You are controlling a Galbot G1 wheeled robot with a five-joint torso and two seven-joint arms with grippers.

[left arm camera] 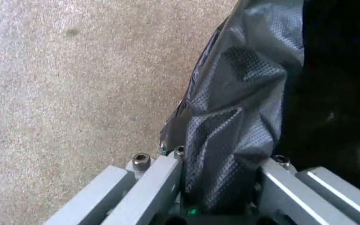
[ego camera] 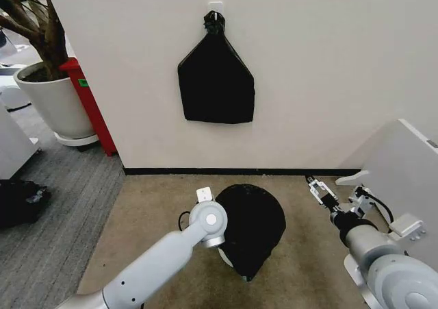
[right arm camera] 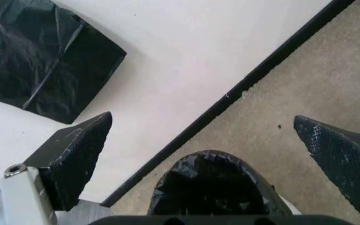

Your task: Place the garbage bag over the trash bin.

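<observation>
Pinching the garbage bag at the trash bin's left side, the left gripper could tear the film or tip it, while the right gripper hovers spread beside it

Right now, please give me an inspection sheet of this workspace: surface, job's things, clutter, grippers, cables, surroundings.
Surface: beige carpet floor, bare around the bin.
Job's things: garbage bag draped over the trash bin; a sliver of white bin shows at its base.
Clutter: nothing seen.
Grippers: left gripper shut on the bag's side; right gripper open, apart from the bag, on the robot's right.
Cables: black cable on the right arm.
Surroundings: white wall with a black bundle hanging; plant pot; red object.
</observation>
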